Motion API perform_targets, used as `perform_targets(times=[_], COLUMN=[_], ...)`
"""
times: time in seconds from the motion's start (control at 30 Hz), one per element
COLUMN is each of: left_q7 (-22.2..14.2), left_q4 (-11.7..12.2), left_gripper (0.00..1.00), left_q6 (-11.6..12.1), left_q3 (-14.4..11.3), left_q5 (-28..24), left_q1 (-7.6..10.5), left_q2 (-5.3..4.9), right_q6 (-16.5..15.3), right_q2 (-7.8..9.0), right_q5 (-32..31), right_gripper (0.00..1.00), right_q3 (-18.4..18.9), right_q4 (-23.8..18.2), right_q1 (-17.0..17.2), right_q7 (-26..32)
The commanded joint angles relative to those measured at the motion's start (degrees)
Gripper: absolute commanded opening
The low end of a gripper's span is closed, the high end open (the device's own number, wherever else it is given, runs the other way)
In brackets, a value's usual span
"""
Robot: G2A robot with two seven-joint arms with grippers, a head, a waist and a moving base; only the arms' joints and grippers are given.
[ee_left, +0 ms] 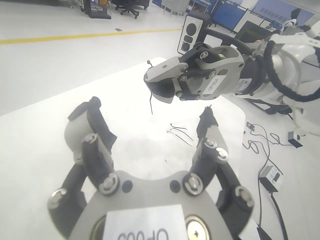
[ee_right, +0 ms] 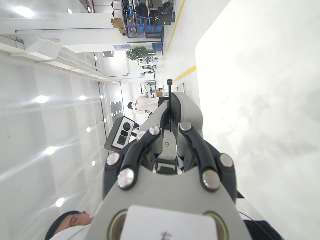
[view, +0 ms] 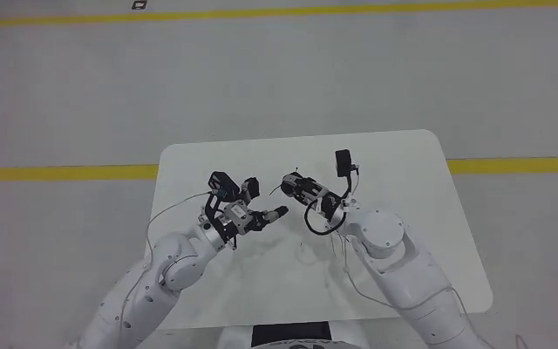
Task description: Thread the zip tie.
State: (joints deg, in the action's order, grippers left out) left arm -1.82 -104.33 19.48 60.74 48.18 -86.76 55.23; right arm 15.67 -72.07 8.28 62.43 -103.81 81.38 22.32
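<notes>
My right gripper (view: 289,185) (ee_left: 150,82) (ee_right: 171,101) is shut on a thin black zip tie (ee_left: 150,101) (ee_right: 170,93), held above the middle of the white table (view: 401,166). The tie's head (ee_left: 149,63) pokes out on one side of the shut fingers and its tail hangs out on the other. My left gripper (view: 265,200) (ee_left: 152,106) is open, just to the left of the right gripper and facing it. Its black padded fingertips (ee_left: 95,106) have nothing between them and stand apart from the tie.
Two or three spare zip ties (ee_left: 180,133) lie loose on the table beneath the grippers. The table's far rounded edge (ee_left: 155,59) lies just beyond them. Cables and small boxes (ee_left: 268,173) sit on the floor beside the table.
</notes>
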Motion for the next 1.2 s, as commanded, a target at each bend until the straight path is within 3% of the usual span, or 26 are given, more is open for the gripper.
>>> perform_targets(times=[0.0,0.4,0.93,1.17], left_q7=[0.2,1.5,3.2,3.5], left_q4=[0.0,-0.2,0.4,0.4], left_gripper=[0.44,0.29,0.26,0.2], left_q6=[0.0,0.0,0.0,0.0], left_q3=[-0.2,-1.5,-2.8,-2.9], left_q5=[-0.1,-0.8,-2.2,-2.4], left_q1=[0.04,0.79,1.7,1.7], left_q2=[-0.13,-1.01,-2.13,-2.45], right_q6=[0.1,0.1,-1.1,-1.7], right_q2=[0.06,0.38,0.36,0.36], right_q5=[-0.3,-1.8,-2.2,-2.2], right_gripper=[0.0,0.0,0.0,0.0], right_q3=[0.1,0.4,-0.5,-0.6], right_q4=[-0.3,-1.6,-2.0,-2.0], right_q1=[0.1,0.9,1.4,1.4], right_q7=[0.3,1.4,1.1,1.1])
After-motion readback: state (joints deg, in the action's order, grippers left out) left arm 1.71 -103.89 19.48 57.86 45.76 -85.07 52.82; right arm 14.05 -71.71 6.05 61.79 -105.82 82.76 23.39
